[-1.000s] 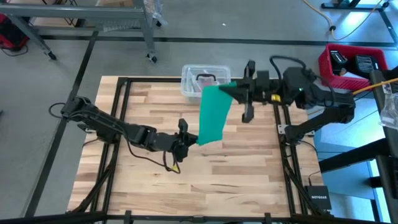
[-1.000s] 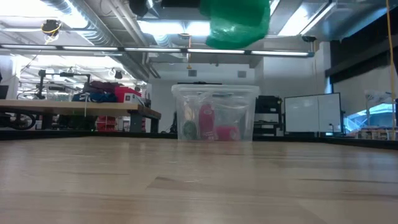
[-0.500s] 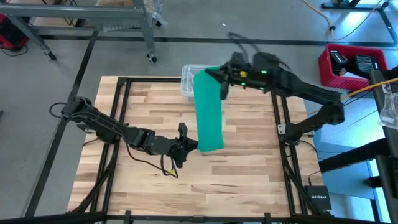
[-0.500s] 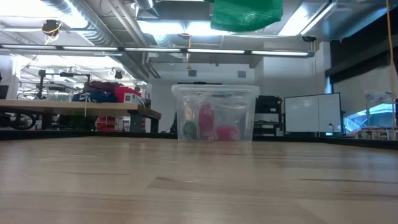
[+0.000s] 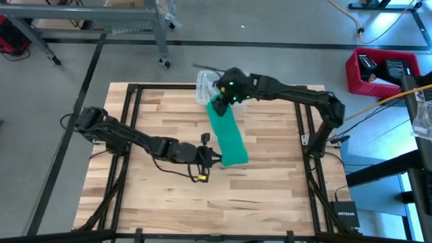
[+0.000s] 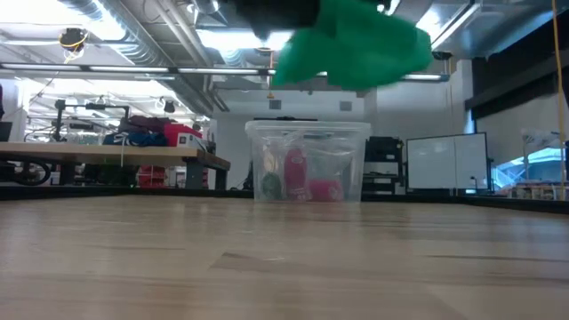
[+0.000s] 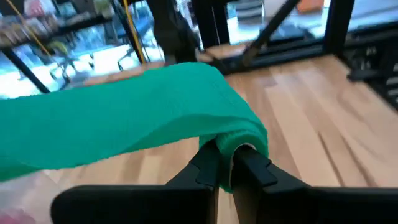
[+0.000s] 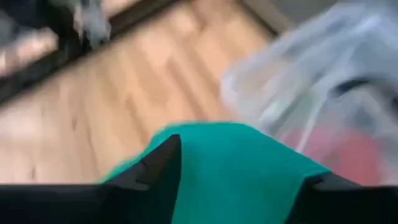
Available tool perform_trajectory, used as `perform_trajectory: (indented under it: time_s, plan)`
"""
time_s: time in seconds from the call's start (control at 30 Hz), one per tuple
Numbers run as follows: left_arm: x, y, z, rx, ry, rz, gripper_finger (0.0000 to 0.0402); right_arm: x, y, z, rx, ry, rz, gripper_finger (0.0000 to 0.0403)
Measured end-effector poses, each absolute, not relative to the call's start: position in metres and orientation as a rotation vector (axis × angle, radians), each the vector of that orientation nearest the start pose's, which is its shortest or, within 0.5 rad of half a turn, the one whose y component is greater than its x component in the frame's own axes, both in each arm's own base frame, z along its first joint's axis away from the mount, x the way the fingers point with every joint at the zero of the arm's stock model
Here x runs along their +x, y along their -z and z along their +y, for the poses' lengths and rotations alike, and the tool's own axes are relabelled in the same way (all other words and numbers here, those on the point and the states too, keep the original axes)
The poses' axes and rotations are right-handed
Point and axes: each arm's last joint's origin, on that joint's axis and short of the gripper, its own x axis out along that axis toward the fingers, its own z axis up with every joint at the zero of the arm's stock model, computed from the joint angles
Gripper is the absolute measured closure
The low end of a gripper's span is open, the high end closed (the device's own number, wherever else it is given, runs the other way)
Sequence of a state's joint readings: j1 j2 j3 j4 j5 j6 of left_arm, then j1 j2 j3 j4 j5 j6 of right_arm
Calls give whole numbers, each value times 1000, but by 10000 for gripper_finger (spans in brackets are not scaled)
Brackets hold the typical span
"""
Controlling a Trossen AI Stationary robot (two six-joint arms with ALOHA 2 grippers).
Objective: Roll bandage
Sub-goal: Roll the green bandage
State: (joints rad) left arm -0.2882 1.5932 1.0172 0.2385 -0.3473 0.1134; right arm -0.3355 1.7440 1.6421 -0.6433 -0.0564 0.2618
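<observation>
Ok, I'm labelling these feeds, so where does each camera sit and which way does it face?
High view: overhead, facing straight down; both arms, left claw holding the bandage, right claw letting it go.
Low view: table height, facing level across at the clear tub; bandage overhead.
Left wrist: looks past its own fingers pinching the bandage.
Right wrist: past its fingers at bandage and tub.
All four share the bandage.

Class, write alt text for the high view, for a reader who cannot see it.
Seen from above, two dark robot arms have a teal-green bandage between them over a wooden table. The right gripper is open around the far end beside a clear plastic tub; the left gripper pinches the near end.
</observation>
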Motion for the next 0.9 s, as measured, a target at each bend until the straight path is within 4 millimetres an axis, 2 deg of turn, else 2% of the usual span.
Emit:
perform_trajectory:
  time_s: [0.1,0.23,0.4,0.57,0.77,0.9]
  plan:
    - [348,-237,-91,216,-97,368,385,366,-318,-124,390,262,809,197]
    - [355,-224,-86,141,-146,399,385,360,-313,-119,367,175,904,192]
    - [356,-220,-76,-20,-211,414,385,355,-311,-119,322,227,955,192]
    - [357,-219,-70,-122,-252,417,385,359,-315,-124,254,321,895,191]
    - [355,-217,-70,-156,-261,443,385,346,-319,-115,316,187,975,191]
    - [355,-216,-70,-157,-263,450,385,336,-319,-112,290,171,1053,191]
